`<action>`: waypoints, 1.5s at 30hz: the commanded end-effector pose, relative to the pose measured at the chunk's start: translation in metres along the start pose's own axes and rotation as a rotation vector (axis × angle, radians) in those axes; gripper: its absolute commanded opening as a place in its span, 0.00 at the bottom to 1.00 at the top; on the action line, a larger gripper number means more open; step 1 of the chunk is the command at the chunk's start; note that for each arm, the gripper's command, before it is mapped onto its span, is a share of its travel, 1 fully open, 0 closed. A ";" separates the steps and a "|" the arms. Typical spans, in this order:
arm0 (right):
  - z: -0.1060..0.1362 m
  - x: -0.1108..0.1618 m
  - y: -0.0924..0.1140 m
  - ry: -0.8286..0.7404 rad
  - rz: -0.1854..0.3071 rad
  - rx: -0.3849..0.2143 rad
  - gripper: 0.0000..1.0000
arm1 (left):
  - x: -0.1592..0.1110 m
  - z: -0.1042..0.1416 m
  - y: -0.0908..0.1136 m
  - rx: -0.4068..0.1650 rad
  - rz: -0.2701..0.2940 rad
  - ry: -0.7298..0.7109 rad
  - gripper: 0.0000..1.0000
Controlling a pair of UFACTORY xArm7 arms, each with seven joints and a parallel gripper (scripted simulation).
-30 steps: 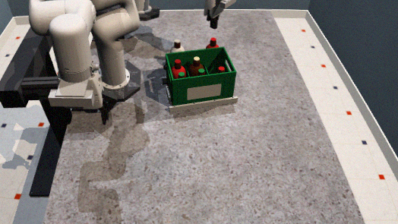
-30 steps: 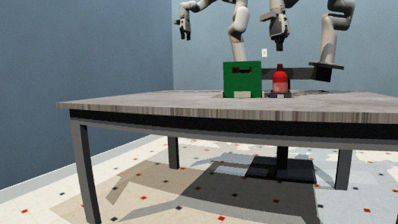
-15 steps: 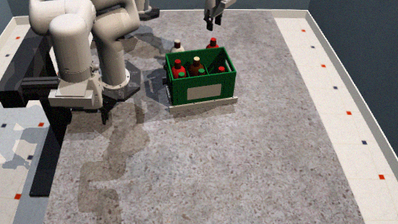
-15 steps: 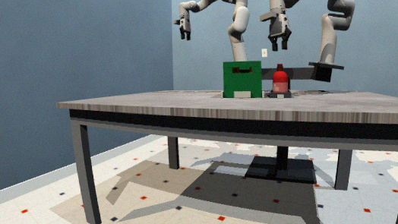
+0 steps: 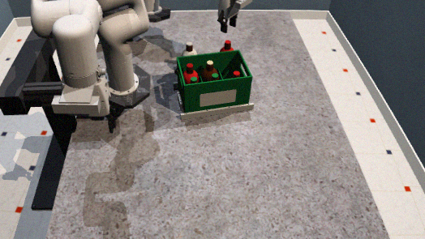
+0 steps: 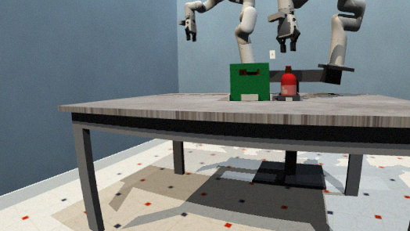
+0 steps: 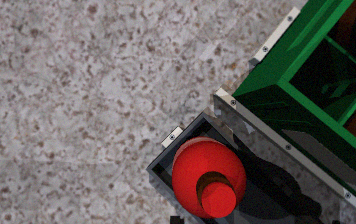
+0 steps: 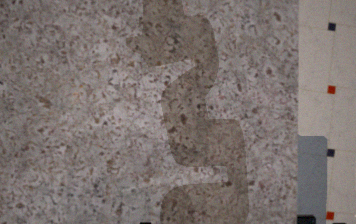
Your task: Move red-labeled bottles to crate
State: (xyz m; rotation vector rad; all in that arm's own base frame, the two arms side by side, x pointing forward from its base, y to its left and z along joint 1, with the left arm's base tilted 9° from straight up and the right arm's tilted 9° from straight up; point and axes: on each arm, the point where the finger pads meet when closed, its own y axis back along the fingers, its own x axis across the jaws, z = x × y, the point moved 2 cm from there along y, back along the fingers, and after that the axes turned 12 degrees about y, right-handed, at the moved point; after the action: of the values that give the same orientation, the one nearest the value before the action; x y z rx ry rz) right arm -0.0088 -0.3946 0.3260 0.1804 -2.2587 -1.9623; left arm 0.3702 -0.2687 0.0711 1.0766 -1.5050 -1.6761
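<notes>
The red bottle [image 5: 228,47] [image 6: 289,84] [image 7: 209,175] stands upright on the tray [image 6: 297,98] [image 7: 185,133], beside one long wall of the crate [image 5: 188,96] [image 6: 249,88] [image 7: 262,80], near its end. The left fingers [image 5: 229,27] [image 6: 288,50] are parted, with nothing between them, and hang above that bottle, well clear of its cap. So the bottle lies almost straight below them, its long axis vertical; in the left wrist view the cap sits nearer one finger than the other, so a small sideways correction seems due before lowering.

The right fingers [image 5: 111,127] [image 6: 191,38] are wide open and empty, well off from the crate, so the left arm is the nearer and better placed. The step in hand looks like the approach to a grasp. The crate's corner slot [image 7: 319,75] nearest the bottle looks empty and would make a short carry. Coming down off-centre could tip the bottle or nudge the tray.
</notes>
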 end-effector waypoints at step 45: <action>-0.001 0.000 0.001 0.000 0.000 0.004 1.00 | 0.000 -0.001 -0.032 0.003 0.000 0.000 0.66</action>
State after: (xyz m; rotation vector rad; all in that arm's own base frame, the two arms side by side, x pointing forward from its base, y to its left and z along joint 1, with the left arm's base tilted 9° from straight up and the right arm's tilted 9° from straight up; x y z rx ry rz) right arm -0.0088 -0.3946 0.3260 0.1804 -2.2587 -1.9623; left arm 0.3723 -0.2644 0.0415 1.0762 -1.5047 -1.6763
